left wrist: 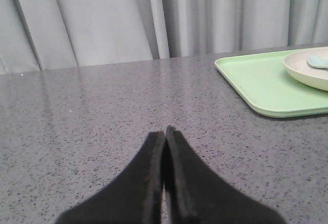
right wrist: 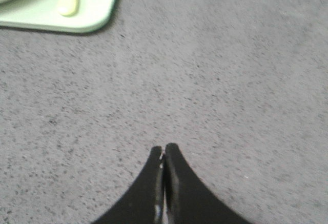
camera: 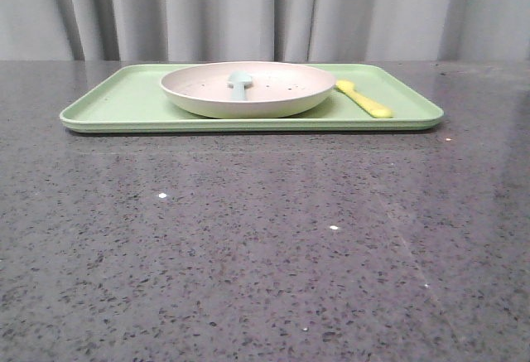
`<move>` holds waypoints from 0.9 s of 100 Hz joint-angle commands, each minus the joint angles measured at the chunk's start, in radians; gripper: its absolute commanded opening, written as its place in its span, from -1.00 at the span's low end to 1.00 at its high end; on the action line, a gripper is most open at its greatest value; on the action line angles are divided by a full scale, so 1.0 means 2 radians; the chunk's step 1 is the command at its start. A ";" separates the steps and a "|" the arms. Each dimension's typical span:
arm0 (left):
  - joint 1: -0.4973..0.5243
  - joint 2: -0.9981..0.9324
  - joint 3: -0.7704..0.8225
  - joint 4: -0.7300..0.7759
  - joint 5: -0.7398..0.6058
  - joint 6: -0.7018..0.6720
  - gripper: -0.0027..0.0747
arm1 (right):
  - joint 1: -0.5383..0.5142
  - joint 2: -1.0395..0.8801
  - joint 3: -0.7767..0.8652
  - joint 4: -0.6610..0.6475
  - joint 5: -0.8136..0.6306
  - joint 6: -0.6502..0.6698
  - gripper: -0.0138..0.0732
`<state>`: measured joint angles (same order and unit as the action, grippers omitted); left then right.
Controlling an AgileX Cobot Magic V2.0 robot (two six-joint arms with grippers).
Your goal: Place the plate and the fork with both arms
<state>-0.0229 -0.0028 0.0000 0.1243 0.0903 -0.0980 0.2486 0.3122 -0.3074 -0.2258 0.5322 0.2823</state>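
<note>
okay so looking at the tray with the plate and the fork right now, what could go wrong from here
1. A pale blue spoon lies in the plate; tilting the plate during a lift could tip it out.
2. The fork lies flat on the green tray close beside the plate, so shut jaws must open, and may bump the plate's rim.

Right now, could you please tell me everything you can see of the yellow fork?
The fork is small, bright yellow and looks like matte plastic, with a flat handle. It lies flat on the green tray, to the right of the plate and touching its rim as far as the front view shows. One end points toward the tray's near right corner; the other points toward the back. Its tines cannot be made out. Neither gripper touches it.
</note>
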 commanded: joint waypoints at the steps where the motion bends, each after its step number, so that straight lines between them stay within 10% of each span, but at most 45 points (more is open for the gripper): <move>1: 0.000 -0.016 0.006 -0.005 -0.039 0.000 -0.98 | -0.008 -0.032 0.024 0.005 -0.084 -0.002 -0.84; 90: 0.000 -0.016 0.006 -0.005 -0.039 0.000 -0.98 | -0.082 -0.171 0.165 0.032 -0.254 -0.032 -0.84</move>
<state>-0.0229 -0.0028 0.0000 0.1243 0.0903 -0.0980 0.0893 -0.0106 0.0267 -0.1453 0.1213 0.2314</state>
